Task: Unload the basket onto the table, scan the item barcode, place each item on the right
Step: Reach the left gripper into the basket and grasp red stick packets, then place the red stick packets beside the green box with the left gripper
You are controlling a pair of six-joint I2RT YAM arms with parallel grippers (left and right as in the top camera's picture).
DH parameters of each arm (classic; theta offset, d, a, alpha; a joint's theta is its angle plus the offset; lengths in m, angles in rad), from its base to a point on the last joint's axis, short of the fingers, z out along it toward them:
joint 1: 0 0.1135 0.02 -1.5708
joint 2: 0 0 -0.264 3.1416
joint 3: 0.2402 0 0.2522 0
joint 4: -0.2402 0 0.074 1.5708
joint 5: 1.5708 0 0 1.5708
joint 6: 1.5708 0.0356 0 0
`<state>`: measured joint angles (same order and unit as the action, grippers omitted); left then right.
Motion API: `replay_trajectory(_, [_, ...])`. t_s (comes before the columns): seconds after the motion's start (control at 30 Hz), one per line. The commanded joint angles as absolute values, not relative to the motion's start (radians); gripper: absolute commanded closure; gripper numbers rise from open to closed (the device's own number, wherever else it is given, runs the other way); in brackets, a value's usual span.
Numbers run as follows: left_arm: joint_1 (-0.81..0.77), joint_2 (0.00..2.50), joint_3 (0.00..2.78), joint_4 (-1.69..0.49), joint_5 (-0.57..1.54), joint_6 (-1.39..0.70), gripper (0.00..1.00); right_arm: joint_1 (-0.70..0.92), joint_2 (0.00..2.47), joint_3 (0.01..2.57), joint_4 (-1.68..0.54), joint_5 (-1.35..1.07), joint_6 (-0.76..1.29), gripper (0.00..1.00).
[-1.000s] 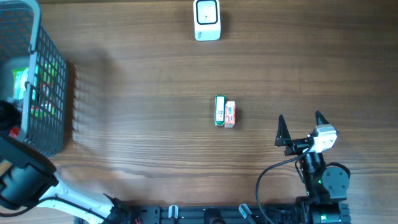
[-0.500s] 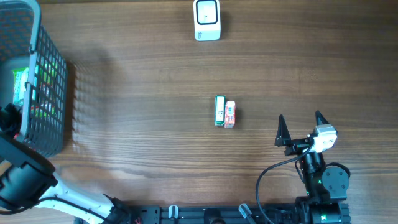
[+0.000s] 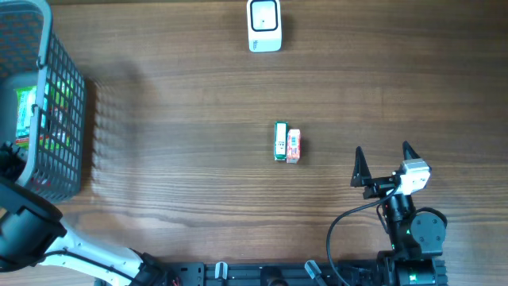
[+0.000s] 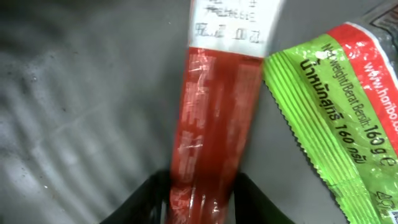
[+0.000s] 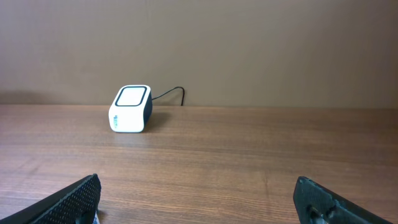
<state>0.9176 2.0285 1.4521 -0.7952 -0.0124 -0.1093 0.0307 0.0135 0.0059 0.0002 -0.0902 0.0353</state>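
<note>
My left gripper [image 4: 200, 196] pinched the red packet [image 4: 211, 112], which ran forward from its fingertips, a green packet [image 4: 329, 118] just right. My right gripper [image 5: 199, 202] stood wide, empty, the scanner [image 5: 130, 109] ahead-left.

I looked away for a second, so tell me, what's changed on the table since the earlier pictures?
The left fingers closed in on the red packet in the basket, now touching both its sides, and the left arm shifted slightly. The right arm, the open right fingers, the scanner and the two boxes stayed put.
</note>
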Motion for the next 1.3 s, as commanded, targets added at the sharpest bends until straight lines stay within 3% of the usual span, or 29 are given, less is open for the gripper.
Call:
replay_trajectory(0.0, [0.923, 2.091, 1.437, -0.796, 0.036, -0.112, 0.71, 0.026, 0.007, 0.005, 0.006, -0.106, 0.027, 0.00])
replay_trajectory(0.07, [0.923, 2.091, 1.437, -0.797, 0.037, -0.112, 0.77, 0.026, 0.007, 0.005, 0.006, -0.106, 0.027, 0.00])
replay_trajectory(0.13, [0.922, 2.091, 1.438, -0.796, 0.038, -0.113, 0.91, 0.026, 0.007, 0.005, 0.006, -0.106, 0.027, 0.00])
replay_trajectory(0.2, [0.922, 2.085, 1.446, -0.798, 0.041, -0.120, 0.96, 0.026, 0.007, 0.005, 0.006, -0.106, 0.027, 0.00])
replay_trajectory(0.4, [0.922, 1.987, 1.604, -0.905, 0.127, -0.124, 0.96, 0.026, 0.007, 0.005, 0.006, -0.106, 0.027, 0.00])
replay_trajectory(0.63, [0.912, 1.762, 1.905, -1.045, 0.230, -0.275, 0.96, 0.026, 0.007, 0.005, 0.006, -0.106, 0.027, 0.00])
replay_trajectory(0.73, [0.863, 1.621, 1.923, -1.049, 0.424, -0.428, 0.96, 0.026, 0.007, 0.005, 0.006, -0.106, 0.027, 0.00])
replay_trajectory(0.8, [0.786, 1.552, 1.923, -1.075, 0.540, -0.435, 0.96, 0.026, 0.007, 0.005, 0.006, -0.106, 0.027, 0.00])
replay_trajectory(0.93, [0.542, 1.485, 1.922, -1.202, 0.514, -0.377, 0.96, 0.026, 0.007, 0.005, 0.006, -0.106, 0.027, 0.00])
replay_trajectory(1.07, [0.231, 1.499, 1.869, -1.298, 0.339, -0.352, 0.96, 0.026, 0.007, 0.005, 0.006, -0.106, 0.027, 0.00])
replay_trajectory(1.1, [0.086, 1.516, 1.795, -1.296, 0.253, -0.352, 0.96, 0.026, 0.007, 0.005, 0.006, -0.106, 0.027, 0.00])
replay_trajectory(1.27, [-0.254, 1.606, 1.468, -1.137, 0.162, -0.376, 0.96, 0.026, 0.007, 0.005, 0.006, -0.106, 0.027, 0.00])
